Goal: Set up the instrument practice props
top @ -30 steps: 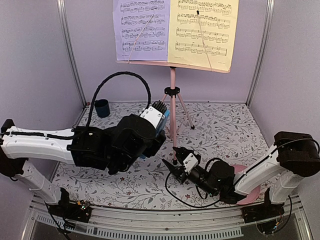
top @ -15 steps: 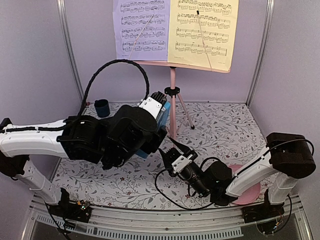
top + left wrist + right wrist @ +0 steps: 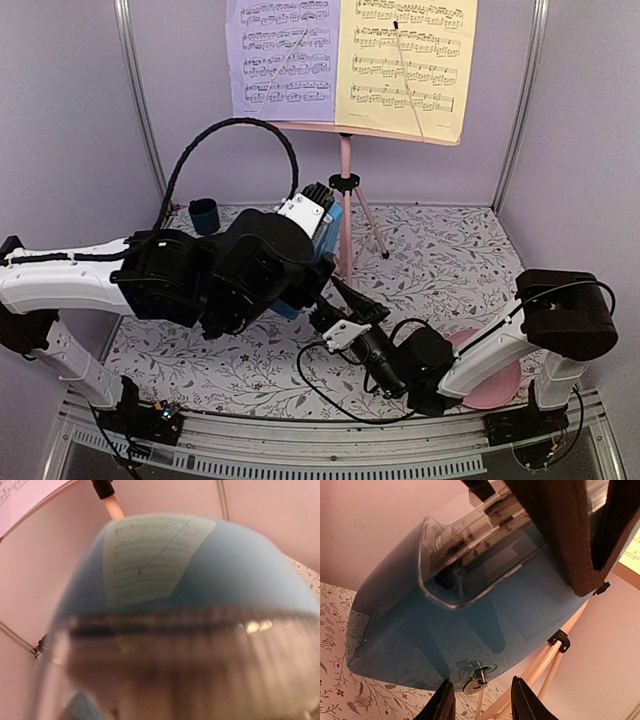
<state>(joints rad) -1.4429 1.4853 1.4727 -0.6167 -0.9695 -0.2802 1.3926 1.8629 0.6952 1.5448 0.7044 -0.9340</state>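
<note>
Closer now, the right gripper, jaws parted, sits beneath the blue pyramid metronome clamped aloft by the left gripper; lavender music sheet and yellow music sheet are up, metronome unplaced.

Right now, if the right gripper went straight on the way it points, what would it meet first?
Probably the small metal winding key on the blue metronome. In the wrist view it sits just ahead of the right gripper, whose fingers stand open. Depth is unclear, so contact distance cannot be told.
</note>
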